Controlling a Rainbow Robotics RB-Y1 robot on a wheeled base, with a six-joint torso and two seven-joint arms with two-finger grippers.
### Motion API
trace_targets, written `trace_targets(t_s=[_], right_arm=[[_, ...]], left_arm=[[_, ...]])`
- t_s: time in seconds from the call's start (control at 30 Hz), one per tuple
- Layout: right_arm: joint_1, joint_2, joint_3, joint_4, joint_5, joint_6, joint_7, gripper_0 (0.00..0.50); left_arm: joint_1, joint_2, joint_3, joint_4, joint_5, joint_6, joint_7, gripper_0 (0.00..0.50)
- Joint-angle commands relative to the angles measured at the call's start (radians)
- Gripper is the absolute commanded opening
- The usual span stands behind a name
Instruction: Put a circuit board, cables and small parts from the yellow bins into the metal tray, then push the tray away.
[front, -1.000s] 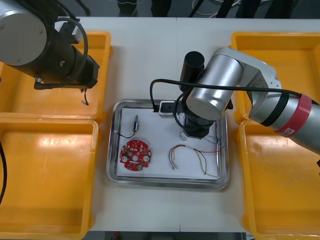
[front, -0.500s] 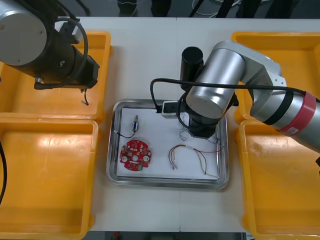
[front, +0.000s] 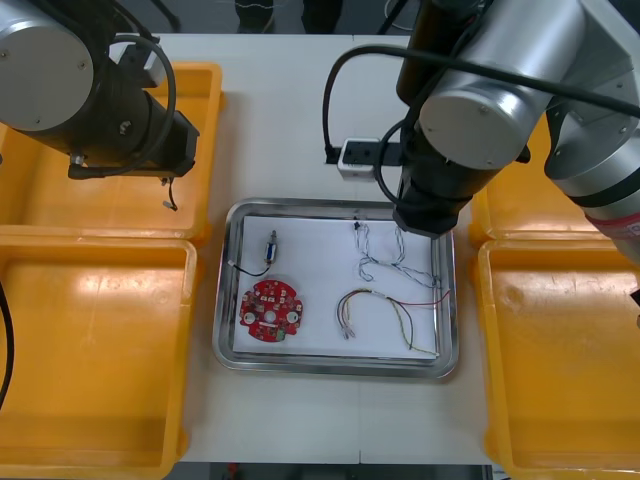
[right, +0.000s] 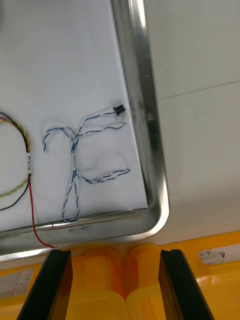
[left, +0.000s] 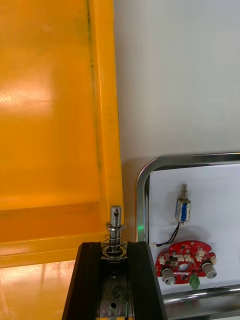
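One delivered, one in hand
Your right gripper hung open over the metal tray, the blue and white cable lying inside; your left gripper pinched a small metal part at the yellow bin edge, likely bound there too.

Light table bears metal tray at centre; yellow bins flank both sides
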Motion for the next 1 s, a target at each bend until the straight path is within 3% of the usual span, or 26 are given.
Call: trace_targets(t_s=[0.03, 0.4, 0.53, 1.0], right_arm=[[-0.009, 0.021, -0.101, -0.058, -0.025, 0.008, -0.145, 0.5], [-0.007, -0.008, -0.23, -0.099, -0.041, 0.008, -0.455, 0.5], [0.059, -0.041, -0.316, -0.138, -0.052, 0.008, -0.553, 0.5], [0.289, -0.185, -0.554, -0.227, -0.061, 0.008, -0.606, 0.5]], left_arm=[[0.006, -0.011, 0.033, -0.034, 0.003, 0.007, 0.1, 0.0], [0.006, -0.037, 0.033, -0.042, 0.006, 0.007, 0.111, 0.0], [0.005, -0.048, 0.027, -0.045, 0.001, 0.007, 0.115, 0.0], [0.003, -0.117, -0.125, -0.046, -0.128, -0.002, 0.169, 0.0]])
